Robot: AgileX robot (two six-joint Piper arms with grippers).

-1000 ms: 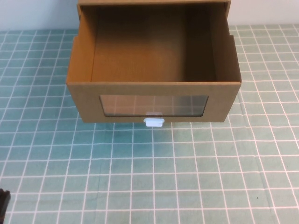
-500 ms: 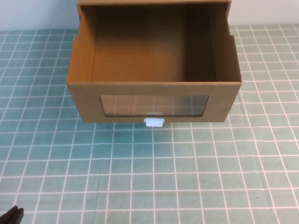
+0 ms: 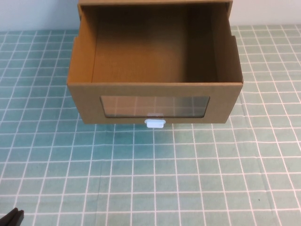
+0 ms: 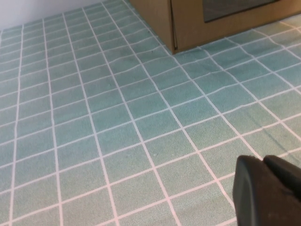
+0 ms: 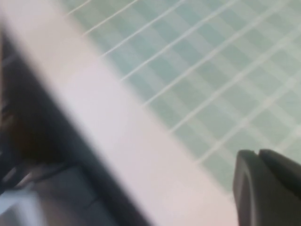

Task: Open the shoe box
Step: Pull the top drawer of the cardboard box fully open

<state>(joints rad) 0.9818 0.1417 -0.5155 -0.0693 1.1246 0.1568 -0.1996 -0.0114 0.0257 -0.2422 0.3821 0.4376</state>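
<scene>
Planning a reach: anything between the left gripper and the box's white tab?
Nothing visible: only checked cloth separates the left gripper at the near-left corner from the white tab. The right gripper hangs by the table's edge.

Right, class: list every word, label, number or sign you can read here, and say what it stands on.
None: no text can be read in any view.
The cardboard box, its window and white tab are unmarked; the checked cloth carries only lines.
The left tool, shut, over the cloth's near left corner, and the right tool, shut, by the cloth's edge, show no label.
</scene>
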